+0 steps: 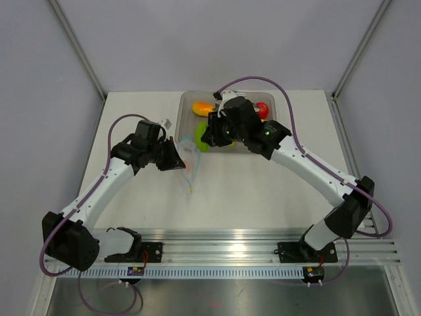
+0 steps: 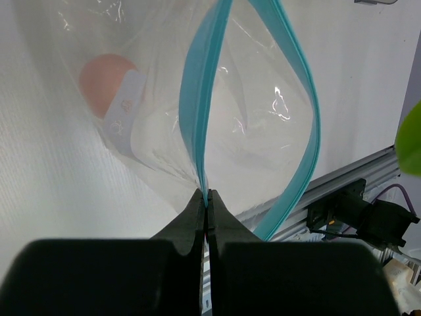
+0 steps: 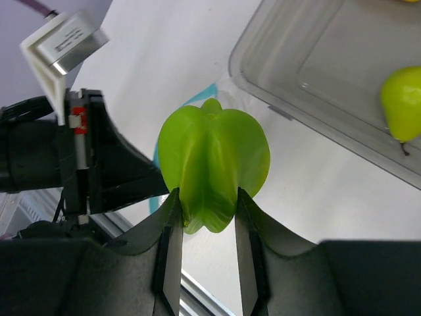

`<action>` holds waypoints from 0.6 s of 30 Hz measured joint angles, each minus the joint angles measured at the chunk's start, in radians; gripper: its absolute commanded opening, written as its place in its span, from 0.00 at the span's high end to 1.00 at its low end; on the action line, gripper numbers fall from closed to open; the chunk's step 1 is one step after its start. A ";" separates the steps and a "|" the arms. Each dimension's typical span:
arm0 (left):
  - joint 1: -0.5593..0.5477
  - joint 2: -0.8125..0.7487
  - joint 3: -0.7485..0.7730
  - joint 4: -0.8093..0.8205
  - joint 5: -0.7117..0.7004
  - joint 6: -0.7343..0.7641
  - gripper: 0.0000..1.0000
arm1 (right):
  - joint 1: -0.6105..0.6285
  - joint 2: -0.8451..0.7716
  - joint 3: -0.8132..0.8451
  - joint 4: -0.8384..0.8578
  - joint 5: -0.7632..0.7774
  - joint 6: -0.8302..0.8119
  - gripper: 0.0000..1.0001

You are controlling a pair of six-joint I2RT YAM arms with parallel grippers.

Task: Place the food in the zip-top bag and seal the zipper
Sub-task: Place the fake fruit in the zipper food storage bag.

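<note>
The bag (image 2: 250, 151) is showing clear, its zipper strip (image 2: 200, 85) running light teal-blue. A pinkish egg (image 2: 102, 82) is glowing through it at the upper left. The ribbed fruit (image 3: 214, 164) is shining bright green. A pear (image 3: 402, 102) is looking yellow-green in the clear grey tray (image 3: 322, 59). The mango (image 1: 202, 108) is showing orange-yellow.

The top external camera hangs above and behind the arm bases, looking down and forward over the whole worktop (image 1: 263, 191). The left wrist camera sits just behind the left tool (image 2: 208, 197) and looks at close range along the fingers into the zip-top bag (image 2: 256, 131). The right wrist camera looks past the right tool (image 3: 207, 210), whose green food piece (image 3: 214, 164) fills mid-frame, down at the worktop. It also catches the left tool, as the overhead view does.
</note>
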 measured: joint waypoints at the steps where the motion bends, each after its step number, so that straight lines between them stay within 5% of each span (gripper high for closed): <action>1: 0.000 0.000 0.000 -0.001 0.000 0.000 1.00 | 0.018 0.000 0.000 0.005 0.000 0.004 0.75; 18: 0.007 0.000 0.000 -0.019 -0.010 0.001 1.00 | 0.125 0.185 -0.010 0.061 -0.016 0.076 0.75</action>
